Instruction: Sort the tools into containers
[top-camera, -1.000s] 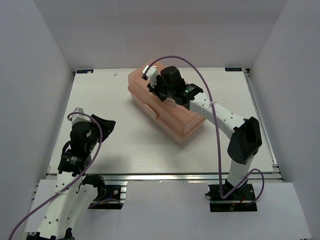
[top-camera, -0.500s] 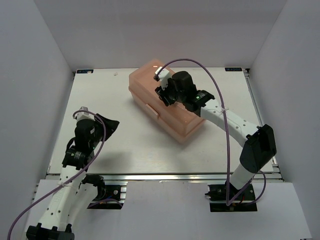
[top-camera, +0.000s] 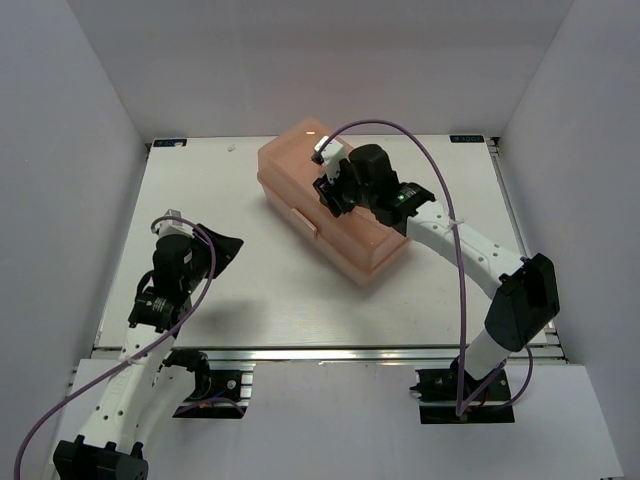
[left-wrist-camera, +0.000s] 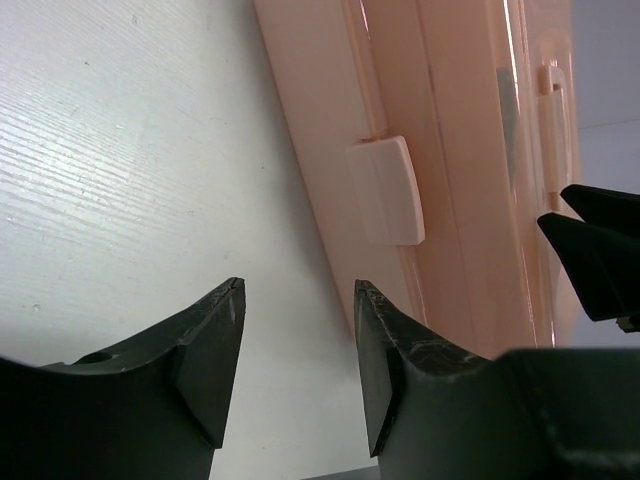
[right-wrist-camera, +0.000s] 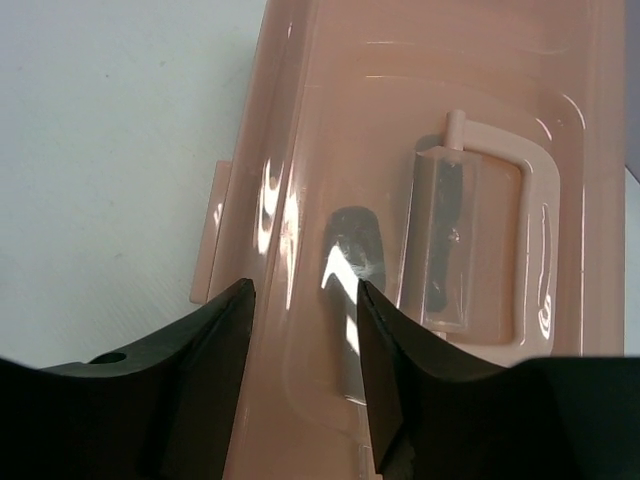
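Above the closed salmon-pink toolbox (top-camera: 352, 243) at the far middle of the table (top-camera: 270, 290), the right gripper (right-wrist-camera: 303, 290) hovers with jaws apart and empty, while the left gripper (left-wrist-camera: 298, 290), nearer the left edge, also stands apart, holding nothing.

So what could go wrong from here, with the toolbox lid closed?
1. The right gripper, open above the toolbox, stands beside the handle, not around it; closing there could slip off the glossy lid.
2. The latch looks shut; pulling upward may drag the whole toolbox.
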